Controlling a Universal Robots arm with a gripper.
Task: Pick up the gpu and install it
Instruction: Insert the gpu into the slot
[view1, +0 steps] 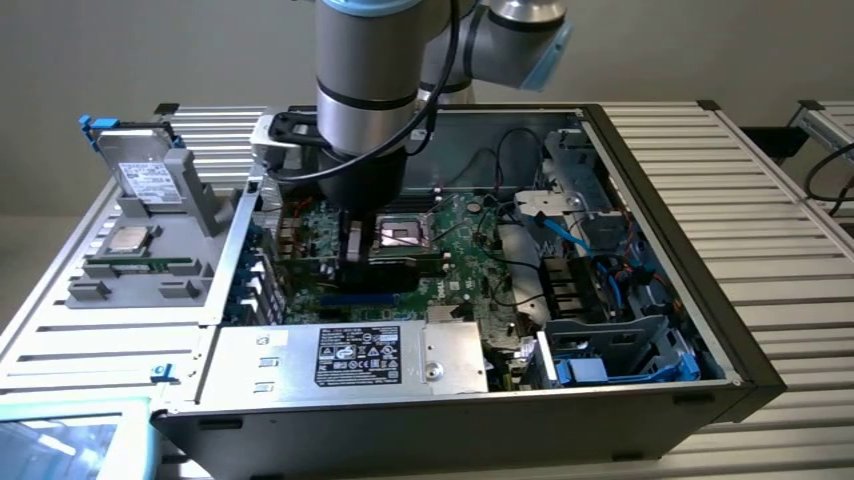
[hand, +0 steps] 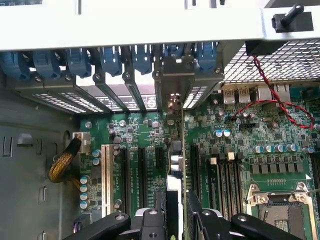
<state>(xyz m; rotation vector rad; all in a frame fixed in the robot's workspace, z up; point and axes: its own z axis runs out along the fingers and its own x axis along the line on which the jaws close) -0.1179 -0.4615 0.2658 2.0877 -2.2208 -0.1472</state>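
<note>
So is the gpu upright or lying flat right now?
Upright: the gpu stands on edge between the fingers, parallel to the expansion slots.

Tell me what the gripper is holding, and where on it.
The gpu, pinched across its top edge by the gripper, standing edge-on over the motherboard's slots.

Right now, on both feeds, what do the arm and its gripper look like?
The arm is a silver-grey cylinder with a black ring band, a pale blue joint cap and black cables running alongside. Its lower wrist section is black. The gripper has black fingers fastened with silver screws.
</note>
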